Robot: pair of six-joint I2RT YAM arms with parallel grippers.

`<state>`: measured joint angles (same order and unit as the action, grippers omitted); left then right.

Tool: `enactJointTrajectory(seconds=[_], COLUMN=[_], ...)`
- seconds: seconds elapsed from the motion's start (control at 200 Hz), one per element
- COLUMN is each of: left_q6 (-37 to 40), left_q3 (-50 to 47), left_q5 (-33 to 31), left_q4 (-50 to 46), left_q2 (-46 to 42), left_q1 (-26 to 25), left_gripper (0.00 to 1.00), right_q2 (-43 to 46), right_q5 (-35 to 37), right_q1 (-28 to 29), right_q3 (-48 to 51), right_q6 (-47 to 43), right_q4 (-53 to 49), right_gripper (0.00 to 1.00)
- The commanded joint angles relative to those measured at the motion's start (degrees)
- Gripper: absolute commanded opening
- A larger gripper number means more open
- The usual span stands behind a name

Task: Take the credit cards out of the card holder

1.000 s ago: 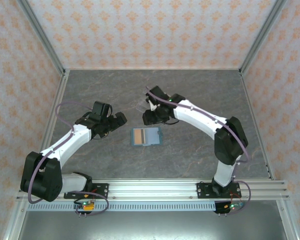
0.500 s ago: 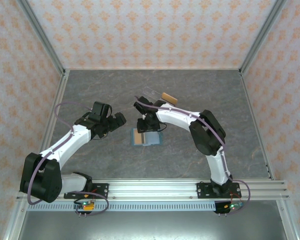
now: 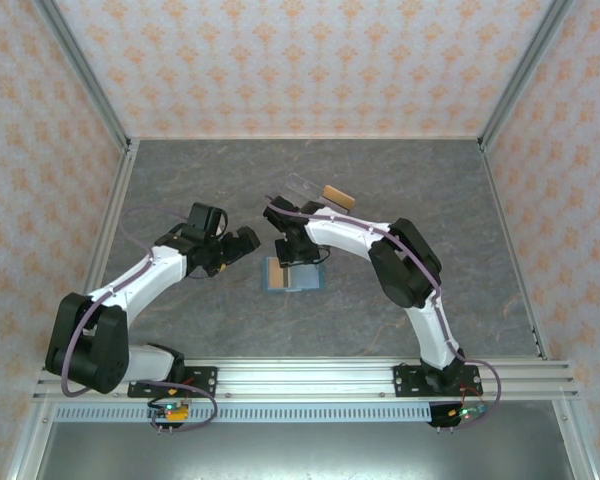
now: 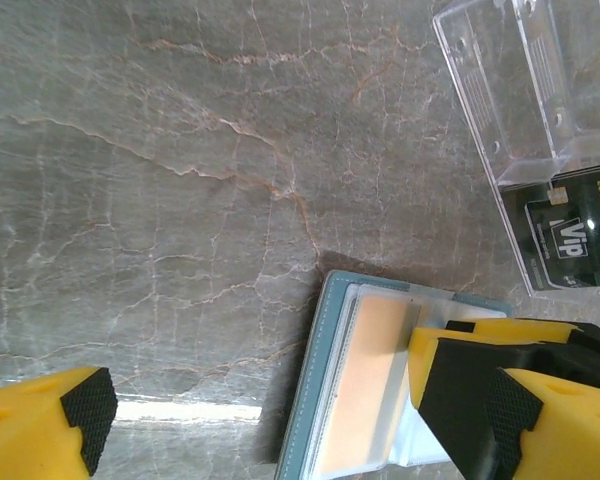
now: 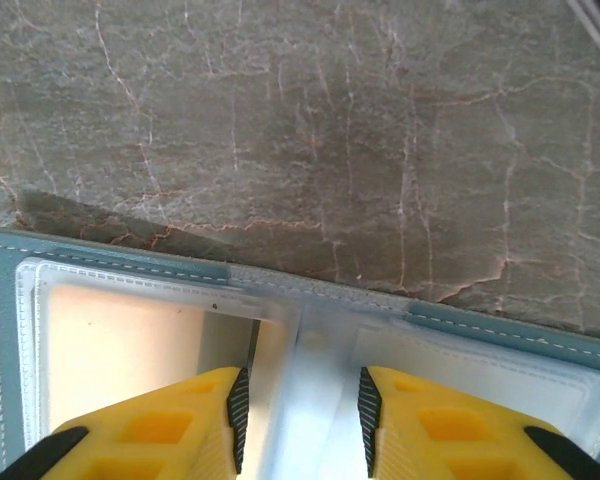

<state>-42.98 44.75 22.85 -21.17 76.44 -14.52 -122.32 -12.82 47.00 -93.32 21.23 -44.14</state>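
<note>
**While the jaws bracket the fold, a card sits in its sleeve**

With its yellow fingers narrowly parted and clamping nothing, the right gripper [image 5: 300,400] stands low over the open teal card holder [image 3: 292,275], one pad on each side of the centre fold. A peach card [image 5: 120,340] fills the clear left sleeve. The left gripper [image 4: 270,400] hangs spread wide and empty at the holder's edge. The holder lies mid-table [image 3: 180,180], near a clear acrylic stand [image 4: 540,120] carrying a black VIP card [image 4: 570,235]. The step looks like seeking purchase on a card. Next, a pad must catch its exposed edge while the soft wallet is pinned.
</note>
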Motion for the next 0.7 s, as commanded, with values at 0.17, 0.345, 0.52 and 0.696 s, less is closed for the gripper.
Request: enactJointTrajectory(seconds=[0.17, 0.345, 0.52, 0.696], left_q6=[2.14, 2.80, 2.57, 1.03], left_q3=[-0.88, -0.22, 0.61, 0.50], left_q5=[5.09, 8.05, 9.81, 9.61], left_q4=[1.65, 3.23, 5.15, 7.48], left_q2=[2.41, 4.92, 7.42, 10.33], left_q1=[0.30, -1.17, -3.71, -6.51], left_gripper=[0.76, 0.56, 0.41, 0.27], right_q2=[-1.87, -1.43, -0.77, -0.38], right_q5=[4.94, 4.84, 3.98, 3.74], right_q1=[0.37, 0.37, 0.29, 0.28], right_q3=[0.30, 1.53, 2.48, 2.95], right_q6=[-0.03, -0.20, 0.08, 0.28], right_q4=[-3.14, -2.30, -1.14, -0.43], right_gripper=[0.30, 0.29, 0.29, 0.27])
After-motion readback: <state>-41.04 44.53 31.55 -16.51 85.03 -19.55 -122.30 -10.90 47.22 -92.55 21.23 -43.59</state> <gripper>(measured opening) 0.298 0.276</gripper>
